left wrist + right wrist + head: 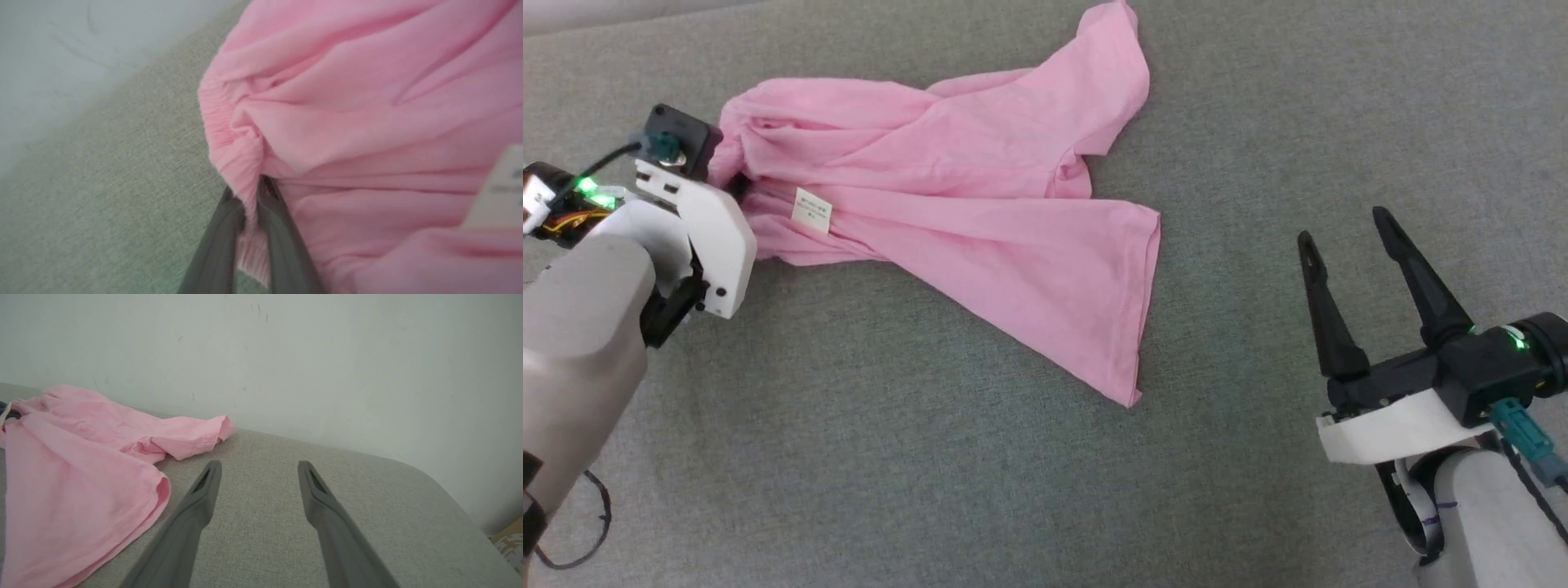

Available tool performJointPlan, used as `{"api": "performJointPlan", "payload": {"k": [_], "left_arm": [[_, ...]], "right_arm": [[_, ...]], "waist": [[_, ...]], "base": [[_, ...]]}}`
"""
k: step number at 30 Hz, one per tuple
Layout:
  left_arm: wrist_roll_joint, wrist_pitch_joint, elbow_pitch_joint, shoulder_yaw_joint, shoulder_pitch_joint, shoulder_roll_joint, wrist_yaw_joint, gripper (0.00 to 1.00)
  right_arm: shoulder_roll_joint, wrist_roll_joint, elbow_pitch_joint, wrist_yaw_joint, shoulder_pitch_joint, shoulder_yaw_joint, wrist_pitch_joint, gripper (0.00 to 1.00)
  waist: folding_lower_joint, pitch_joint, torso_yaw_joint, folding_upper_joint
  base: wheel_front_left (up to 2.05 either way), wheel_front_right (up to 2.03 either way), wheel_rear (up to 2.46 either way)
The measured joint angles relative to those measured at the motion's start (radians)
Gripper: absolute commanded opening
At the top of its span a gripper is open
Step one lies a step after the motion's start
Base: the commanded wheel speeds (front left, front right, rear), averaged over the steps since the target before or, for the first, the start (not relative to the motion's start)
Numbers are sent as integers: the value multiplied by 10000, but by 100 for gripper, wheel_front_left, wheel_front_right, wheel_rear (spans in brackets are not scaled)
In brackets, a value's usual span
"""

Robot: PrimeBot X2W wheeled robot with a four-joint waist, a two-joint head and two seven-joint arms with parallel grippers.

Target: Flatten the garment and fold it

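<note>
The left gripper [250,196] is opening at the band [229,134] of the garment [947,188], which is trailing rightward toward the right gripper [1343,224], hovering well apart with fingers spread

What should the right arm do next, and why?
Probably move the open right gripper left to the near hem corner of the garment and pinch it. The left gripper is opening at the waistband, the cloth lies twisted and bunched, and the right one is empty, apart from it; pulling two ends should spread it.

Label [812,210] print unreadable; left tool [250,191] tips buried in garment [947,163].
</note>
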Motion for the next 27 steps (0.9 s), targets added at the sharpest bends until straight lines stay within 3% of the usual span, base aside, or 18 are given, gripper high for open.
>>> {"api": "performJointPlan", "payload": {"k": [4, 8, 12, 17, 22, 27], "left_arm": [[171, -1193, 38, 0, 88, -174, -88, 100], [219, -2102, -397, 240, 209, -130, 215, 100], [257, -2454, -1494, 681, 707, 345, 1122, 100], [230, -2525, -3461, 1427, 2221, 880, 2276, 100], [828, -2535, -6019, 3254, 3926, 1053, 3781, 100], [2174, -2535, -8186, 5858, 5973, 658, 5206, 100]], "right_arm": [[-326, -115, -157, 0, -5, 222, 2, 100], [-986, -130, -165, 0, -7, 612, 0, 100], [-1835, 73, -234, -2, -71, 1469, 389, 100], [-3298, 988, -514, 0, -619, 3319, 1873, 100], [-4660, 2702, -686, 0, -1722, 5448, 3808, 100], [-5574, 4249, -531, 0, -2952, 7425, 5885, 100]], "waist": [[0, -230, 81, 0], [0, -609, 292, 0], [-2, -1117, 650, 0], [-2, -1679, 1192, 0], [-3, -2054, 1752, 0], [-3, -2239, 2274, 0]], "base": [[0, 0, 0], [0, 0, 0], [0, 0, 0], [0, 0, 0], [0, 0, 0], [0, 0, 0]]}}
